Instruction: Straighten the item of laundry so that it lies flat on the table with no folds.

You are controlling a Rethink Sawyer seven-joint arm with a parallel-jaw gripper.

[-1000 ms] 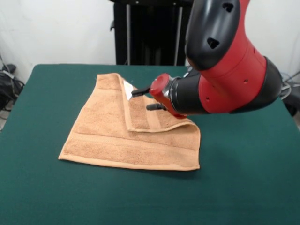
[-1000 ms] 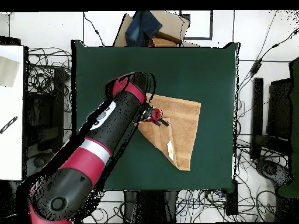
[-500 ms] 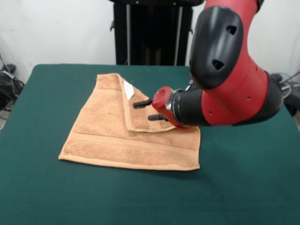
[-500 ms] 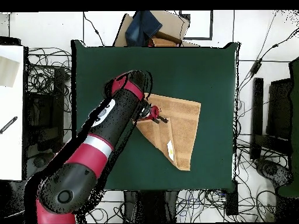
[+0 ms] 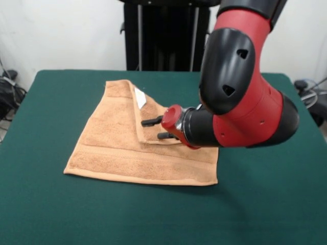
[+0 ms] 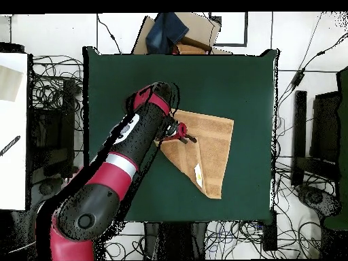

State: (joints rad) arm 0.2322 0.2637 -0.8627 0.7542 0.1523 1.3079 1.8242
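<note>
The item of laundry (image 5: 115, 145), a tan terry towel, lies on the green table (image 5: 46, 214) left of centre. One corner is folded back over it as a flap (image 5: 153, 125), with the white tag (image 5: 139, 97) showing at the fold. My gripper (image 5: 154, 129) points left, low over the flap's near edge. It is open, with nothing between its fingers (image 5: 148, 122). Seen from overhead, the gripper (image 6: 189, 137) sits over the left part of the towel (image 6: 211, 146), and the tag (image 6: 198, 173) lies nearer the base.
The bulky red and black arm (image 5: 240, 97) hides the towel's right part. In the overhead view, a cardboard box with blue cloth (image 6: 175, 30) sits beyond the table's far edge, cables surround the table (image 6: 136, 81), and a white surface (image 6: 12, 129) lies at the left.
The gripper has sunk lower over the folded flap. The arm's elbow swung with it. The towel has not shifted.
</note>
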